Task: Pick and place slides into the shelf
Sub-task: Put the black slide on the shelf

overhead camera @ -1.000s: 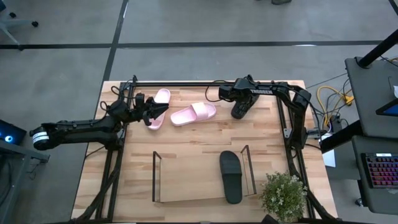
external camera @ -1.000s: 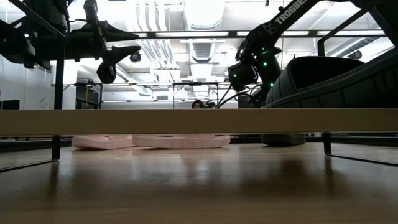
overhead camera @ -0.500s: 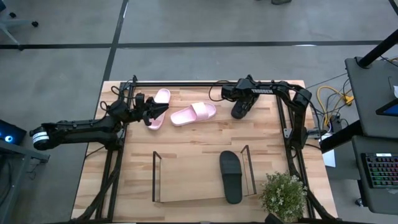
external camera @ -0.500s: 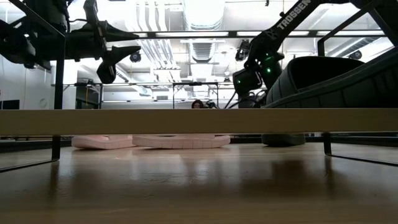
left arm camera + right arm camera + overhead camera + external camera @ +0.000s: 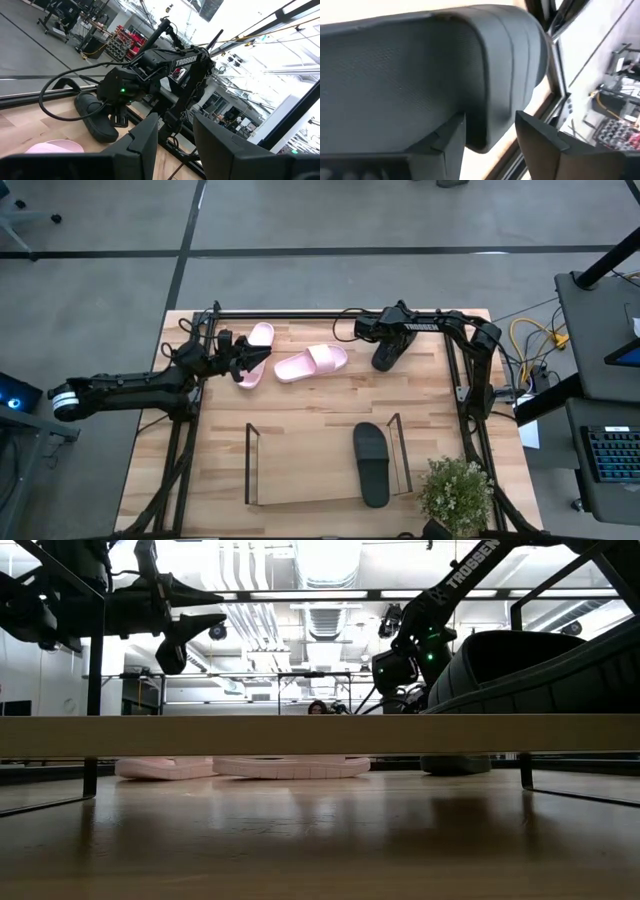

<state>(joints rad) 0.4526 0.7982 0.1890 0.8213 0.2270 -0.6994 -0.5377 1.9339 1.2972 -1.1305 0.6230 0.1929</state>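
A black slide lies on the table at the far right; its strap fills the right wrist view. My right gripper hovers low over it, open, with the strap's edge between its fingers. My left gripper is open and empty, held above a pink slide at the far left. A second pink slide lies beside it. Another black slide rests sole-down on the right part of the shelf. My right gripper comes at the black slide's strap from above with its fingers on either side of the strap's edge. I cannot tell whether they touch it. The slide lies flat on the table.
The big black metal frame edges the table on both sides and at the back. A potted plant stands at the near right corner. Bare wood lies between the slides and the shelf.
My right gripper has come down a little toward the black slide at the far right. The slide has stayed where it was.
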